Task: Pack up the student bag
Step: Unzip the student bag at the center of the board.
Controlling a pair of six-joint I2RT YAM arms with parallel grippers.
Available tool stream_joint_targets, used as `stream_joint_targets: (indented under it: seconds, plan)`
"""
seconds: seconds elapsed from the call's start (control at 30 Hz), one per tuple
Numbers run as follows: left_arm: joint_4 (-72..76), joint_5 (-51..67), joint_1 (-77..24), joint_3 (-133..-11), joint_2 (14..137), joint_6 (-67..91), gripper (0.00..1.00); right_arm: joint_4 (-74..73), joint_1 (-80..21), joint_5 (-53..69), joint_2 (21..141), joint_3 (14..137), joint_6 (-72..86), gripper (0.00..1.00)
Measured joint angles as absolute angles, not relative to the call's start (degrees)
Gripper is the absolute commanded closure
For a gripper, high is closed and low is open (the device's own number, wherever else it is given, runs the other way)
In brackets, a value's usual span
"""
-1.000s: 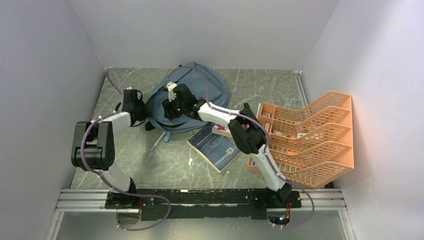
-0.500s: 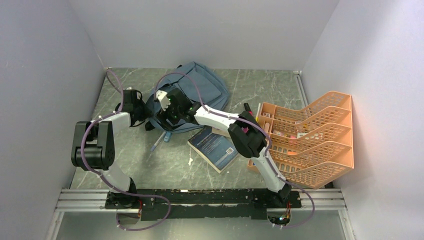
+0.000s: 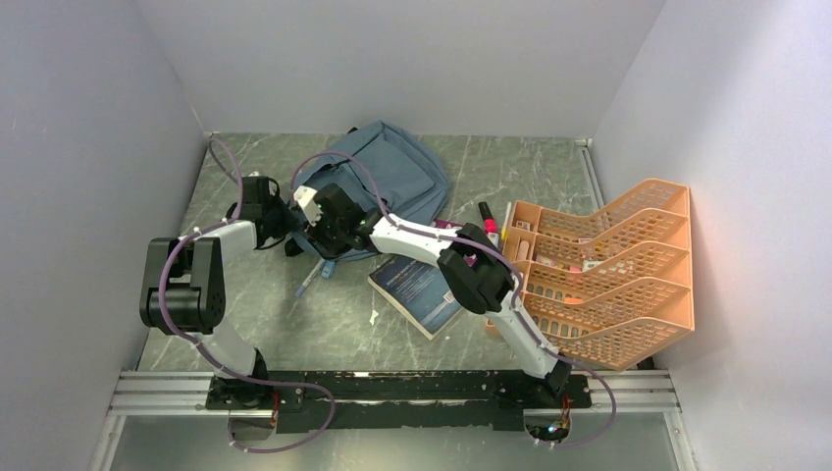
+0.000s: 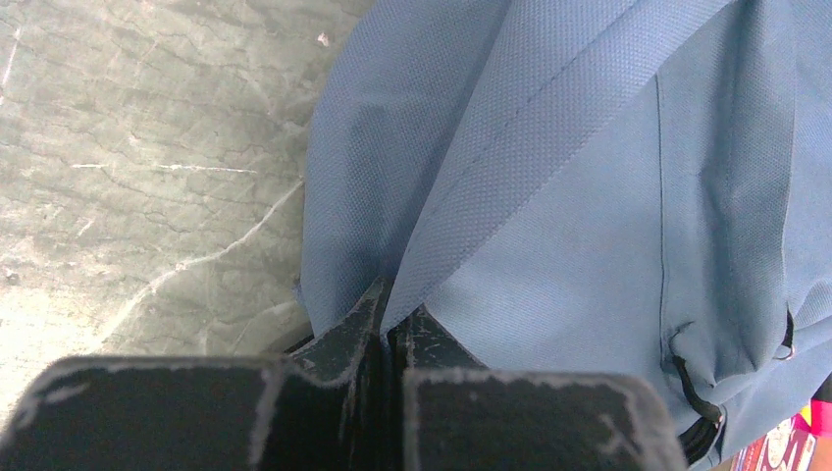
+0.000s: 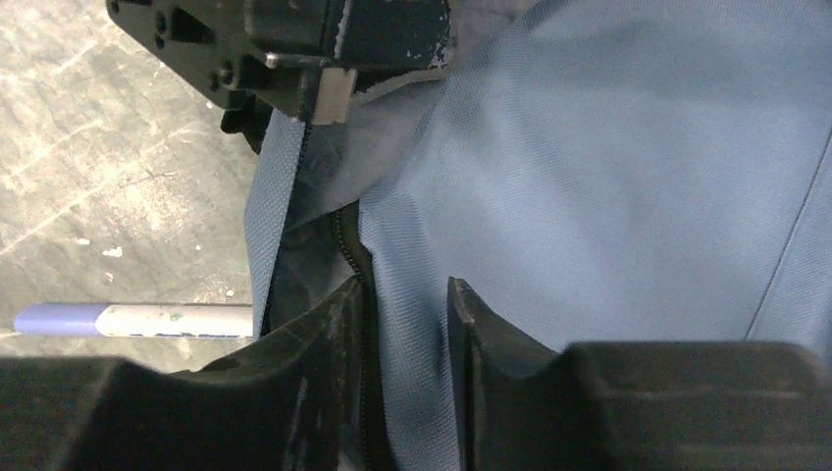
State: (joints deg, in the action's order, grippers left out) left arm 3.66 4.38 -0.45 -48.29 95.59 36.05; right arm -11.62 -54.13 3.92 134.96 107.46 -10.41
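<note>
1. Top view: the slate blue-grey soft fabric backpack (image 3: 397, 177) lies on the grey-green marbled desk (image 3: 294, 329). It is just beyond both tools, and its near left edge reaches them.
2. The left tool (image 3: 279, 218) is at that near left edge. The right tool (image 3: 310, 218) is just beside it, and the right arm stretches across to reach it. This view does not show how either pair of jaws stands.
3. Near the right tool, on its near side, a slim lilac-blue pen (image 3: 310, 279) lies on the desk. Further along the right arm lies a dark blue rectangular book (image 3: 424, 287). An orange plastic mesh tray (image 3: 628, 285) stands well apart from both tools on the right. A pink marker (image 3: 488, 218) stands at the tray's left end.
4. Left wrist view: the left tool (image 4: 386, 316) is closed. Its two black fingertips (image 4: 355, 324) meet on a pinched fold of the backpack (image 4: 589, 196). The fabric spreads ahead and to the right of the tips, with bare desk (image 4: 147, 147) on the left. A black strap loop (image 4: 692, 397) shows on the bag at the lower right.
5. Right wrist view: the right tool (image 5: 406, 309) has its fingers (image 5: 329, 329) parted. They straddle the edge of the backpack (image 5: 638, 177) where a black zip (image 5: 345, 245) runs, with fabric lying in the gap.
6. Straight ahead of it, the left tool (image 5: 324, 44) clamps the same edge higher up.
7. Left of the right tool's fingers, the pen (image 5: 128, 320) rests on the desk (image 5: 108, 177).
</note>
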Motion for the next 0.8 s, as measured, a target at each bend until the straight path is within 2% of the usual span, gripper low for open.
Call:
stream_joint_targets:
  seconds: [0.03,0.13,0.47,0.63,0.8]
  plan:
    - [3.7,4.4,-0.5,-48.3,95.6,36.1,0.95,-11.4,-54.3,3.4,135.0,107.5,-10.2,0.80]
    - [3.7,4.4,-0.4,-48.3,95.6,36.1,0.95,-10.3,-54.6,1.3,135.0,107.1,-9.7,0.99]
    - [3.6,7.4,1.2,-48.3,95.6,36.1,0.95,-7.0,-51.9,-1.2,133.4,104.2,-5.7,1.00]
    - [3.7,10.4,2.0,-48.3,95.6,36.0,0.95,-6.9,-44.4,6.9,131.6,104.6,0.8,1.00]
    - [4.0,12.2,2.2,-48.3,96.0,36.0,0.95,-3.9,-32.8,17.5,129.9,104.6,10.0,1.00]
